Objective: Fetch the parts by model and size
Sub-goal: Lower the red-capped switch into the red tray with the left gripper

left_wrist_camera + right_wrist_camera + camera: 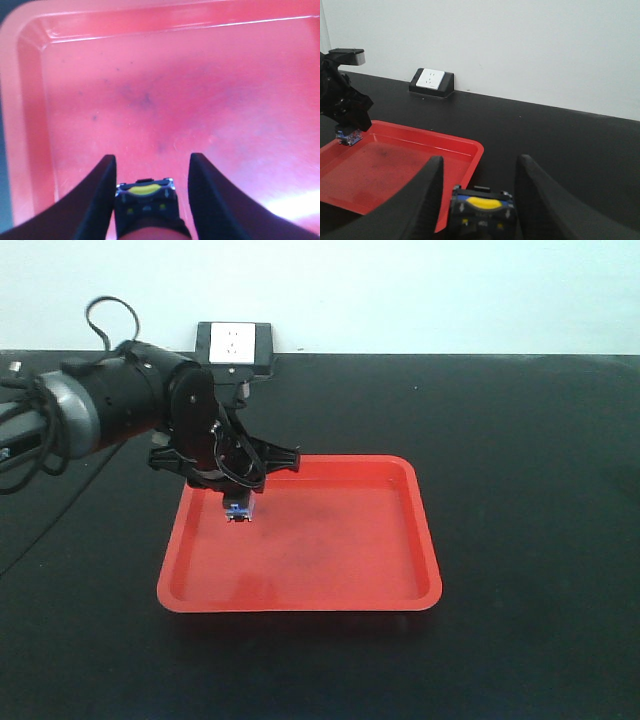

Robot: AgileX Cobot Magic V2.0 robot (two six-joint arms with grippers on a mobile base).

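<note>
So neither part is actually down yet, as far as I can tell. The left gripper [240, 502] is over the far-left corner of the red tray [300, 606], with the first switch [238, 511] under it, blue base pointing down and very close to the tray floor. Can't say if it's touching.

From the left wrist cam, one finger [97, 200] is right against the switch body. On the other side there looks to be a sliver of gap, but those jaws are still pinching it. There's a reddish blur at the bottom of that view, which I'd guess is the red cap.

The right gripper [480, 165] is outside the tray, off its right side and over the black desk [520, 440]. Its jaws are clamped on the second switch [481, 207]. You only see the base with a yellow mark, not the cap.

The tray holds nothing else. My read is both parts are fetched and one is mid-drop. The second still has to come over the tray and get set down.
</note>
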